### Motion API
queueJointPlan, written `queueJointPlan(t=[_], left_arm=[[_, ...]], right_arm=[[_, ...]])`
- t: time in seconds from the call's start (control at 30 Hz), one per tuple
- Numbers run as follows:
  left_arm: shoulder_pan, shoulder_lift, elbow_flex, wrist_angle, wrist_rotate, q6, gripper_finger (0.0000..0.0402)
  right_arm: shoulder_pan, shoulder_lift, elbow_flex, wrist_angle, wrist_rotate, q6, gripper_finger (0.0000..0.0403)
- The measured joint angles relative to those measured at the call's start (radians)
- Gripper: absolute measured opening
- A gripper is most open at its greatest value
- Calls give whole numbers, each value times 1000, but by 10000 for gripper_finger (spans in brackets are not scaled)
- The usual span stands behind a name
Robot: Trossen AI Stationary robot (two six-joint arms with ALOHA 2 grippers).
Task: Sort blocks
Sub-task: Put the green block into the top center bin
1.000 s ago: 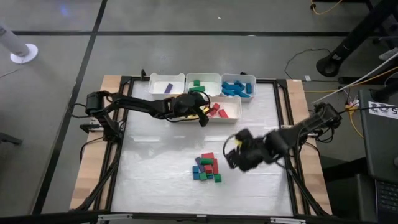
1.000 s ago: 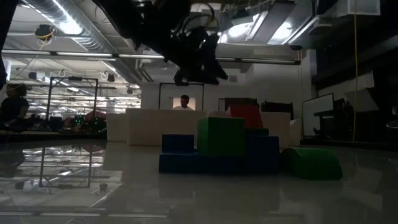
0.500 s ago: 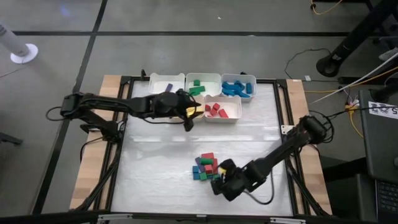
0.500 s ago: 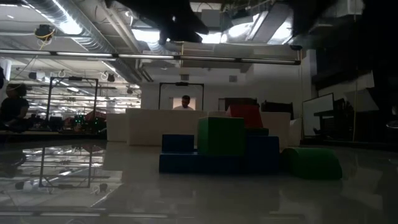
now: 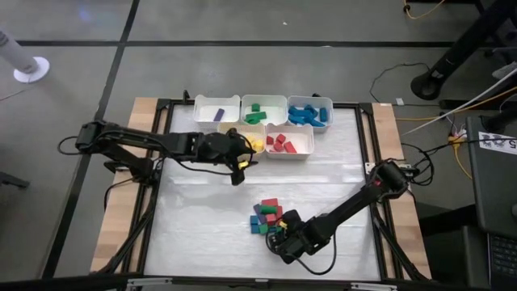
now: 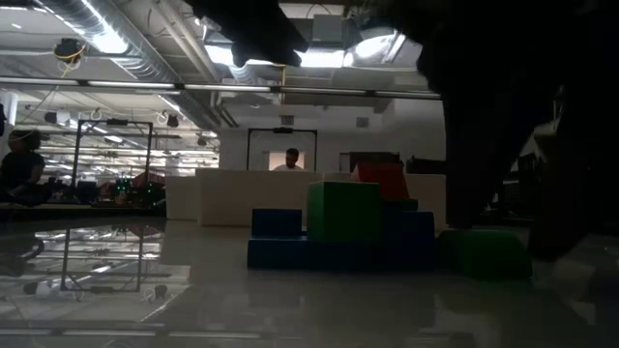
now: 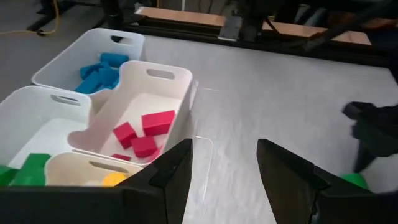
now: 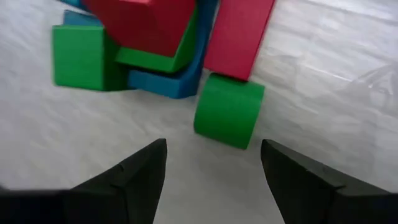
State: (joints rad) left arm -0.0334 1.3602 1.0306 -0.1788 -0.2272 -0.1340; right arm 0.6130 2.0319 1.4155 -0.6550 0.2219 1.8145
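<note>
Five white rectangular plastic bins (image 5: 287, 104) sit grouped at the table's far edge, on the white textured table surface (image 5: 202, 218). One bin holds blue blocks (image 5: 305, 115), another green blocks (image 5: 257, 112), a third red blocks (image 5: 279, 144), a fourth a single purple block (image 5: 218, 115), and the fifth yellow blocks (image 5: 252, 144).

The unsorted pile of small solid-coloured blocks (image 5: 266, 217), in red, green and blue, lies near the table's centre, toward the near edge and well apart from the bins.

The left gripper (image 5: 239, 162) sits above the table just beside the yellow-block bin and the red-block bin. Its fingers (image 7: 171, 171) are spread, with nothing between them.

The right gripper (image 5: 279, 238) is low at the near side of the pile. Its fingers (image 8: 140, 168) are spread wide and empty, pointing toward a green rounded block (image 8: 228, 111) at the pile's edge. That block lies on the table, touching a flat red rectangular block (image 8: 237, 31) and just beside a blue block (image 8: 177, 78).
</note>
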Motion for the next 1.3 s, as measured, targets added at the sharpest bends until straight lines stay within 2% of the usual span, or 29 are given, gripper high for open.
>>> queueJointPlan(t=[0.27,0.4,0.6,0.83,0.93,1.1,1.3], left_arm=[[-72,0,0,0,0,-34,169],[-120,0,0,-36,-1,-75,169],[-211,0,0,-142,0,-120,169],[-304,0,0,-236,0,-234,169],[-341,0,0,-277,0,-277,169],[-398,0,0,-321,0,-335,169],[-455,0,-1,-302,1,-399,169]], right_arm=[[-35,21,2,-6,3,0,255],[-49,21,2,-16,-6,0,217],[-51,21,1,-20,14,-2,128],[-52,27,46,-63,6,-43,125],[-52,27,128,-151,-10,-79,127],[-52,27,323,-433,-25,-184,134],[-93,24,579,-761,124,-349,132]])
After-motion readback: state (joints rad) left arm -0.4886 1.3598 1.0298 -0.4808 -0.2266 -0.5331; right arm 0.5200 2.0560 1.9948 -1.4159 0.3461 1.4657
